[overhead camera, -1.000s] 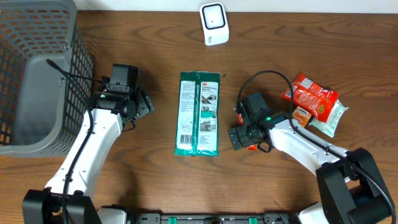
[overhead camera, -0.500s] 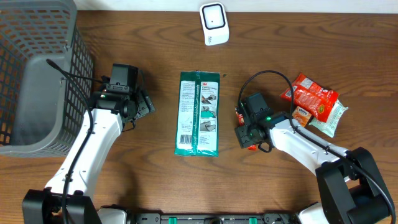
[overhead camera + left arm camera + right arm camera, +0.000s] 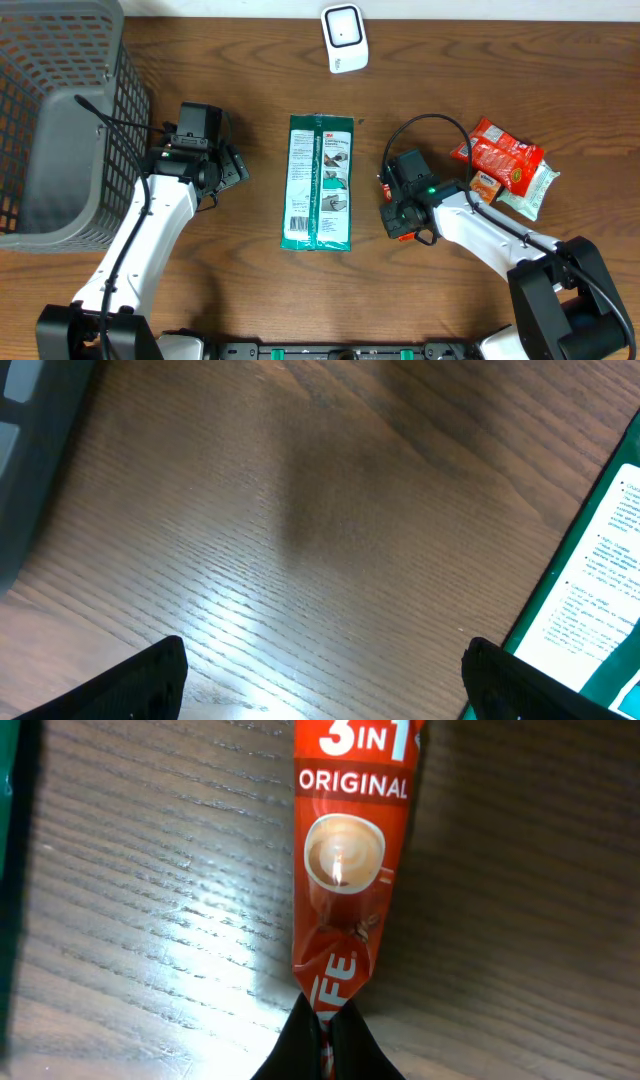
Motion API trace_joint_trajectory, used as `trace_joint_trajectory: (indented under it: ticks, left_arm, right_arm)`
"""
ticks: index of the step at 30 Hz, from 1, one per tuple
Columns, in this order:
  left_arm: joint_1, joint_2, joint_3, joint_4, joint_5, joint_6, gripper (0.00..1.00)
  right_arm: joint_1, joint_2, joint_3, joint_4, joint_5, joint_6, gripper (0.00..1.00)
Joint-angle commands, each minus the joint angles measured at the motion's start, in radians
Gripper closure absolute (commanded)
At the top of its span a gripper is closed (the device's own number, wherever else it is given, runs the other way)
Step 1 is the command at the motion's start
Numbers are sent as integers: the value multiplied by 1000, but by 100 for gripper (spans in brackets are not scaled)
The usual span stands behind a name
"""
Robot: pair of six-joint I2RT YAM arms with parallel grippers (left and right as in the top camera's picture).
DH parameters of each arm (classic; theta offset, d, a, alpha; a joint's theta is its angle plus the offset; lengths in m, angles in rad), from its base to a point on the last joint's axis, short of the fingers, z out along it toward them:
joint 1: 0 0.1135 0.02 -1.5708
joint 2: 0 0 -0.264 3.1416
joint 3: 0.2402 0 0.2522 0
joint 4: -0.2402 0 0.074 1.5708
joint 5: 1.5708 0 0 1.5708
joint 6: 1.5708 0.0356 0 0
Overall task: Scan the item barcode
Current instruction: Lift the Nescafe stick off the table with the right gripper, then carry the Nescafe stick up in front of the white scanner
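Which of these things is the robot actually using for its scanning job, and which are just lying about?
In the job:
- red coffee sachet, pinched in the shut right gripper
- white scanner at the table's far edge

Lying about:
- green 3M packet
- snack packets, piled together
- grey basket
- left gripper, open, holding nothing

red sachet point(image 3: 345, 870) "3IN1 ORIGINAL", green pack point(image 3: 320, 182) "3M"
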Motion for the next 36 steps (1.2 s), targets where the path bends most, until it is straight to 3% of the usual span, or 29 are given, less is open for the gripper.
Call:
trace_joint_trajectory:
  ticks: [1, 10, 18, 25, 26, 29, 32, 36]
  left_arm:
    - [3, 5, 10, -3, -5, -1, 11]
    - [3, 5, 10, -3, -5, -1, 11]
    - [3, 5, 10, -3, -5, -1, 11]
    - [3, 5, 10, -3, -5, -1, 11]
    - [3, 5, 10, -3, -5, -1, 11]
    - [3, 5, 10, -3, -5, -1, 11]
    - [3, 5, 10, -3, -5, -1, 11]
    - [3, 5, 10, -3, -5, -1, 11]
  right_arm:
    - [5, -61, 33, -52, -69, 1, 99]
    - [-10, -282, 112, -169, -94, 25, 99]
    - [-31, -243, 517, -447, -93, 39, 99]
    - [-46, -25, 1036, -808, -94, 49, 99]
    - [-48, 80, 1220, -924, -93, 46, 99]
    - [-49, 264, 1490, -1021, -92, 45, 99]
    - [-48, 394, 1637, -1014, -90, 26, 99]
    - [-50, 497, 1684, -914, -83, 5, 99]
